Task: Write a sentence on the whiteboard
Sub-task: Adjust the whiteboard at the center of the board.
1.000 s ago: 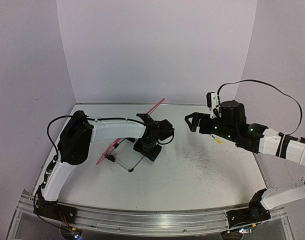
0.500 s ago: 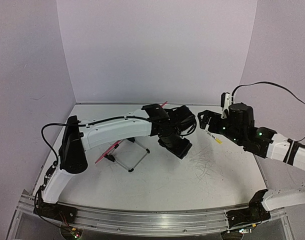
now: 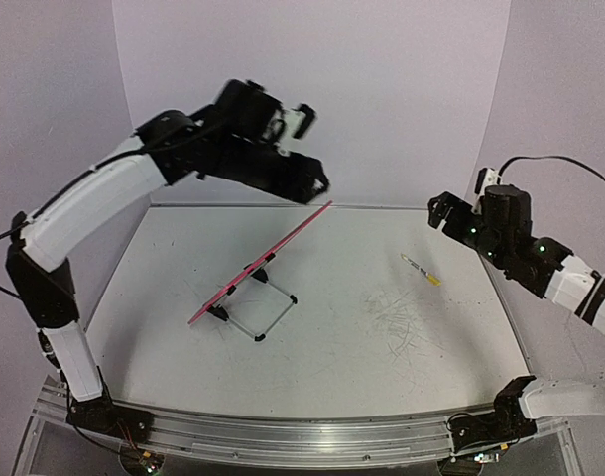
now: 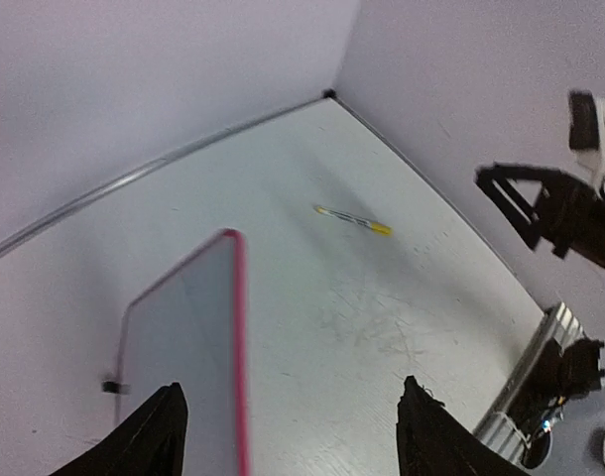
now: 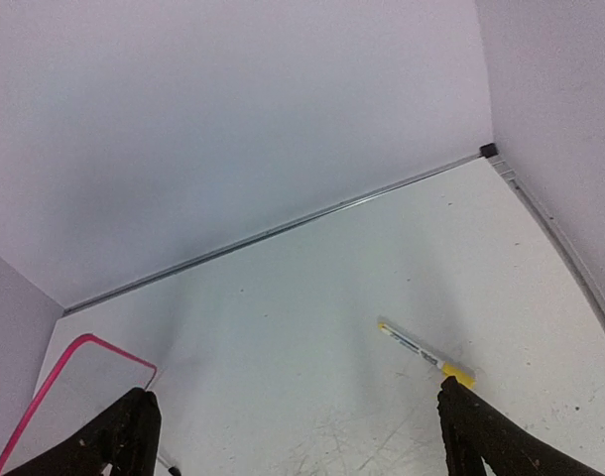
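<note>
The whiteboard (image 3: pixel 268 260) leans on its silver-grey tube stand (image 3: pixel 261 319) at mid table and shows edge-on as a pink line. In the left wrist view the whiteboard (image 4: pixel 183 337) shows a blurred pale face; the sentence cannot be made out on it. My left gripper (image 3: pixel 319 184) hangs high above the board's far end, open and empty, fingertips (image 4: pixel 166 428) wide apart. A yellow-capped marker (image 3: pixel 422 270) lies flat on the table at the right. My right gripper (image 3: pixel 440 210) hovers open beyond the marker (image 5: pixel 423 353), holding nothing.
Faint grey scratch marks (image 3: pixel 397 322) cover the table in front of the marker. Lilac walls close the back and both sides. The table's metal rail (image 3: pixel 302 436) runs along the near edge by the arm bases.
My left arm has swung up from beside the whiteboard's stand to high over the table's back, its jaws spreading wider. My right arm has drawn back to the right, away from the board.
</note>
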`<action>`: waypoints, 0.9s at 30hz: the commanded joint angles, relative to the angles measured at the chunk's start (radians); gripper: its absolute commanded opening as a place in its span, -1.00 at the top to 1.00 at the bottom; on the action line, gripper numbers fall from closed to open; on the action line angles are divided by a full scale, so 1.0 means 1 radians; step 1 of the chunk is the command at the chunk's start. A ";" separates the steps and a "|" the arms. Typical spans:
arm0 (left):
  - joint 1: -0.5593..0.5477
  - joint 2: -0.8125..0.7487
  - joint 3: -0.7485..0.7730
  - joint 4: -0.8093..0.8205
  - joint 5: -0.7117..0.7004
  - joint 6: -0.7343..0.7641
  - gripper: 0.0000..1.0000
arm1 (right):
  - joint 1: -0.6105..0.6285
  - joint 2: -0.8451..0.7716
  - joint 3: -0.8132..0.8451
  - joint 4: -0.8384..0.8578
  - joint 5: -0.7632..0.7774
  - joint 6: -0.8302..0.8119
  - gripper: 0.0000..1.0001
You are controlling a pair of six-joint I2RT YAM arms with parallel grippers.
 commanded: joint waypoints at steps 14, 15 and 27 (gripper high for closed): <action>0.739 -0.261 -1.022 0.529 0.495 -0.182 -0.48 | 0.331 0.479 0.451 -0.009 -0.323 0.460 -0.97; 0.739 -0.246 -1.047 0.566 0.514 -0.192 -0.48 | 0.343 0.504 0.466 -0.009 -0.314 0.466 -0.97; 0.670 -0.095 -1.187 0.768 0.553 -0.225 -0.18 | 0.434 0.688 0.604 -0.026 -0.262 0.444 -0.81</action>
